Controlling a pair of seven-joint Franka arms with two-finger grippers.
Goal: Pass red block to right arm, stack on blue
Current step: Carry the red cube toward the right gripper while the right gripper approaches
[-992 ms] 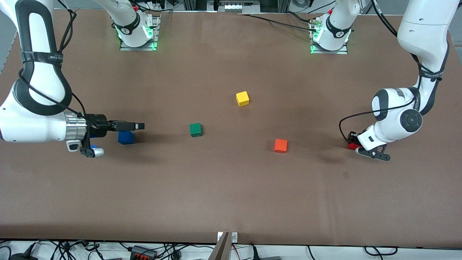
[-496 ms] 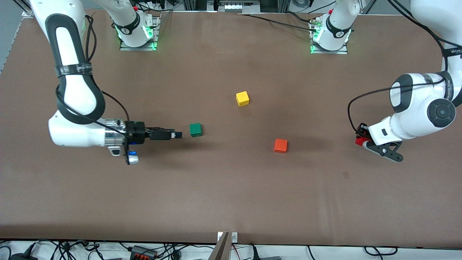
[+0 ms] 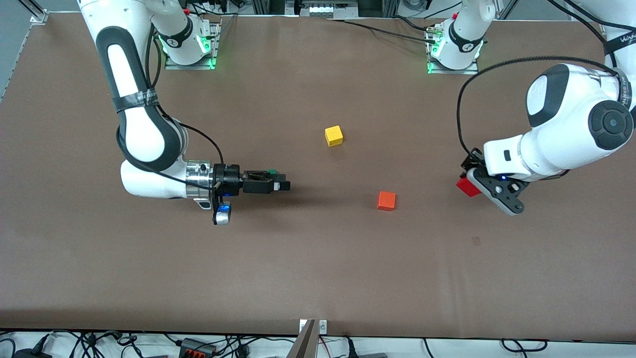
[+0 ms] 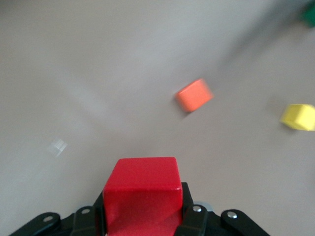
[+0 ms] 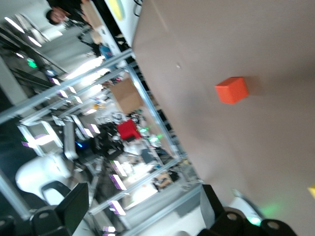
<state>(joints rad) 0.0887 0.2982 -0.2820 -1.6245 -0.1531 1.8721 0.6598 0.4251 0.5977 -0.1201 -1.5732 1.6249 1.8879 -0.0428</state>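
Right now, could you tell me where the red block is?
The red block is held in the left end effector, up in the air at the left arm's end of the table.

Red block (image 3: 465,186) – small matte cube, clamped in left gripper (image 3: 472,185) jaws, airborne

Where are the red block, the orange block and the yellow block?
red block (image 4: 141,194), left wrist view, on its front face.
orange block (image 3: 386,200), front view, on its top face.
yellow block (image 3: 334,135), front view, on its top face.

Left tool (image 3: 472,180) hangs raised and clamped on the red block, while the right tool (image 3: 283,185) reaches level, fingers spread.
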